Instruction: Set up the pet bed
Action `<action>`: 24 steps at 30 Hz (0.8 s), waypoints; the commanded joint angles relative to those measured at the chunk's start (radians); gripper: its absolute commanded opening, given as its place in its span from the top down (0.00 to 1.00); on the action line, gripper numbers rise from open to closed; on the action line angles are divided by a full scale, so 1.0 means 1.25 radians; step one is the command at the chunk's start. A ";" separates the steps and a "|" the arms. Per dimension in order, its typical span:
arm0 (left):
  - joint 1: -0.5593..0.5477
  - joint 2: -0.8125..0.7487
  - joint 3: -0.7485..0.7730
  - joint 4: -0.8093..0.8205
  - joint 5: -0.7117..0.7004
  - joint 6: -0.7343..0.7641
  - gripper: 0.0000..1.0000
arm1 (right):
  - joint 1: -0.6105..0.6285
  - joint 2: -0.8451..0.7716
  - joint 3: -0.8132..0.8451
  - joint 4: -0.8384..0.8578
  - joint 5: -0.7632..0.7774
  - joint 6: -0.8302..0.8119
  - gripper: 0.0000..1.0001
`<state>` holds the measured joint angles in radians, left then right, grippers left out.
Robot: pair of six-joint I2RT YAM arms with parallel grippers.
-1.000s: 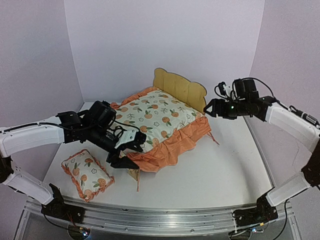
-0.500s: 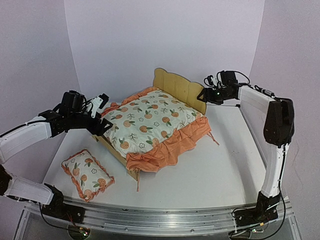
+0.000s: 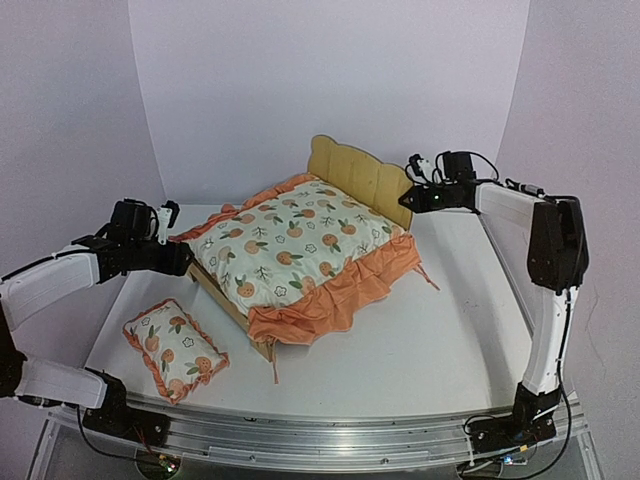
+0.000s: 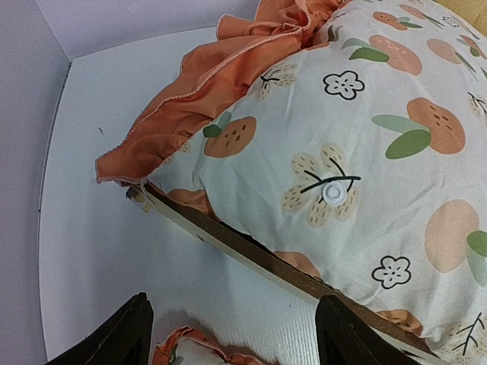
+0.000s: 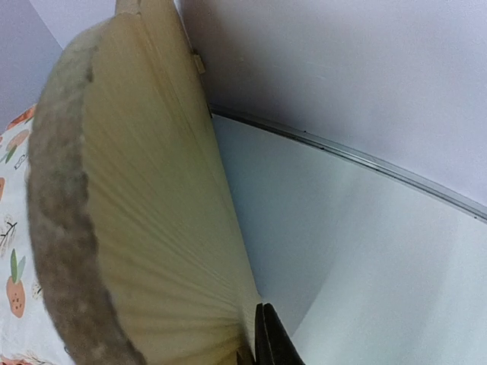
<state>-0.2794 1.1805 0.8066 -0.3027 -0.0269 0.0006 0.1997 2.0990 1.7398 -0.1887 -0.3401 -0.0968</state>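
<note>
The pet bed's plywood headboard (image 3: 360, 175) stands at the back, its frame under an orange-ruffled fruit-print cushion (image 3: 295, 245). My right gripper (image 3: 412, 195) is at the headboard's right end. In the right wrist view the headboard (image 5: 152, 190) fills the left, and one dark finger (image 5: 268, 338) lies flat against its back face, the other hidden behind the board. My left gripper (image 3: 175, 255) hangs open just left of the bed. In the left wrist view its fingers (image 4: 114, 338) straddle bare table below the side rail (image 4: 228, 247) and the cushion (image 4: 342, 152).
A small matching pillow (image 3: 175, 348) lies on the table at the front left, its ruffle (image 4: 190, 353) showing between my left fingers. Purple walls close in behind and on both sides. The table edge with the metal rail (image 3: 320, 435) runs along the front.
My left gripper drew back leftward from the bed's front corner and the cushion settled flatter. My right gripper moved in to the headboard's right end and closed on it.
</note>
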 commanded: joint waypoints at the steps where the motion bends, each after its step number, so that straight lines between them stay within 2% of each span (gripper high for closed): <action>1: 0.004 0.025 -0.002 0.054 0.008 -0.019 0.26 | -0.002 -0.145 -0.134 -0.007 0.034 0.101 0.92; 6: 0.004 0.074 0.011 0.064 0.047 -0.013 0.28 | -0.002 -0.326 -0.322 -0.009 0.148 0.091 0.96; 13: 0.004 0.161 0.069 0.090 0.160 -0.002 0.30 | 0.015 -0.545 -0.510 -0.082 0.295 0.256 1.00; 20: 0.004 0.314 0.201 0.087 0.216 0.065 0.35 | 0.151 -0.678 -0.583 -0.178 0.551 0.368 1.00; 24: 0.004 0.385 0.271 0.078 0.228 0.108 0.36 | 0.244 -0.697 -0.598 -0.213 0.649 0.468 1.00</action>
<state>-0.2794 1.5930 1.0433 -0.2253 0.2122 0.0615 0.4249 1.2843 0.9902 -0.4261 0.2517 0.2311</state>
